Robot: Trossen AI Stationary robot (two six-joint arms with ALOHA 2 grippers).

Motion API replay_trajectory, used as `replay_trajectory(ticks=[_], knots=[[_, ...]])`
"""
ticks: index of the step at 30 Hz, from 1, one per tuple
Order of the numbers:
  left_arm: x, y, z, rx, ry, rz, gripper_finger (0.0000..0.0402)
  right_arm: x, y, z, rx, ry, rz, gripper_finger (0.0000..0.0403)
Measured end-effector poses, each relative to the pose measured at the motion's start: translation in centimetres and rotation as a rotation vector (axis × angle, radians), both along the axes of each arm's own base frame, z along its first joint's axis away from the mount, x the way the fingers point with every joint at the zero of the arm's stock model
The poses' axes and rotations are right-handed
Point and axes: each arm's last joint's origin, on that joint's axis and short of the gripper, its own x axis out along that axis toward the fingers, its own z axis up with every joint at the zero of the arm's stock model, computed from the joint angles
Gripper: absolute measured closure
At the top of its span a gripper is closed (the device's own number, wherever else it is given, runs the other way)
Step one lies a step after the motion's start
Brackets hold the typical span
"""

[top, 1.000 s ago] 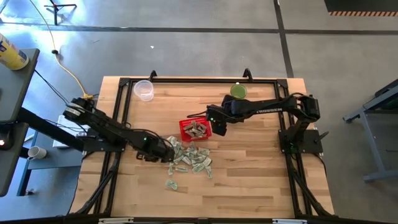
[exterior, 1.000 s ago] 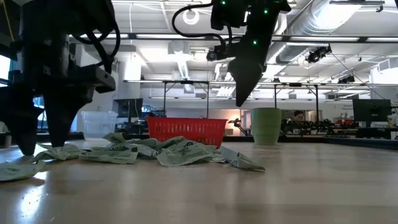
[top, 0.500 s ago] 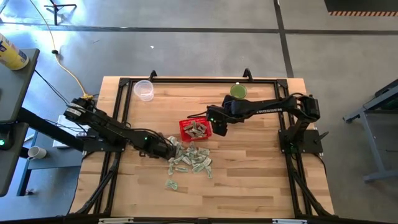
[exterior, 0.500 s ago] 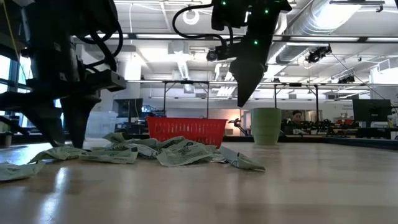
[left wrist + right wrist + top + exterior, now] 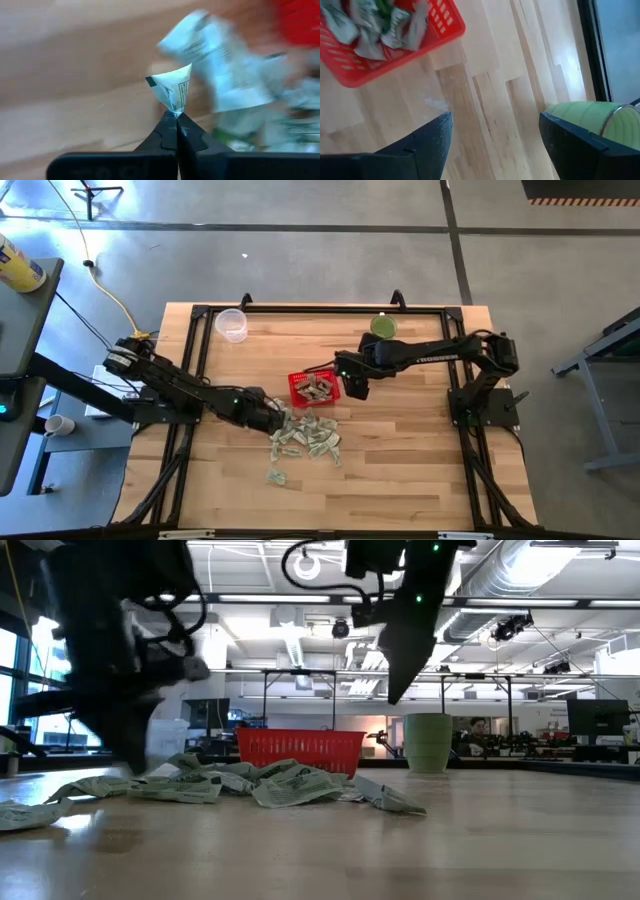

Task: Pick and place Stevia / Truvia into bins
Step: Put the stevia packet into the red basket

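A pile of pale green and white Stevia sachets (image 5: 306,438) lies on the wooden table just near of the red mesh basket (image 5: 314,388), which holds several sachets. My left gripper (image 5: 272,420) is at the pile's left edge, low over the table, shut on one sachet (image 5: 172,89). In the low view it (image 5: 130,750) is blurred. My right gripper (image 5: 355,388) hangs open above the table, just right of the basket (image 5: 350,75), with nothing between its fingers (image 5: 495,125). My left gripper pinches one sachet by a narrow creased end (image 5: 175,111), only at the free ends of its two fingers. The rest of the sachet fans out beyond the tips. Whether it is clear of the table I cannot tell.
A clear plastic cup (image 5: 231,324) stands at the far left of the table and a green cup (image 5: 383,327) at the far middle, behind my right arm. One stray sachet (image 5: 276,476) lies nearer the front edge. Black frame rails run along the table's edges.
My left gripper has moved toward the table's right, into the left edge of the sachet pile, and has shut its fingers on one sachet.
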Motion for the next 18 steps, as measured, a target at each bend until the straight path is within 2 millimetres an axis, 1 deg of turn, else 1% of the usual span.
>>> replay_trajectory(ticks=[2,4,6,9,11,13,16,18], knots=[[0.5,0.4,1.5,0.025,-0.050,-0.049,0.0361,-0.2,0.2,0.4,0.000,-0.019,-0.015,0.0115],[0.9,1.3,3.0,0.093,-0.065,-0.099,0.0357,-0.4,0.4,0.6,-0.012,-0.024,-0.038,0.0115],[1.2,2.6,4.4,0.193,-0.066,-0.184,0.0366,-0.7,0.5,0.8,-0.040,-0.017,-0.069,0.0115],[2.5,4.7,6.8,0.329,-0.120,-0.375,0.0379,-1.1,0.4,0.9,-0.048,-0.020,-0.135,0.0115],[3.1,6.5,7.3,0.361,-0.112,-0.528,0.0379,-1.2,0.4,0.8,-0.032,-0.025,-0.182,0.0115],[3.8,8.4,7.2,0.373,-0.137,-0.644,0.0379,-1.4,0.7,0.7,-0.008,-0.025,-0.218,0.0115],[4.6,11.4,6.5,0.328,-0.189,-0.743,0.0361,-1.6,1.5,0.7,0.020,-0.027,-0.257,0.0115],[5.1,12.9,6.0,0.289,-0.266,-0.802,0.0344,-1.8,2.2,0.6,0.024,-0.027,-0.285,0.0115]])
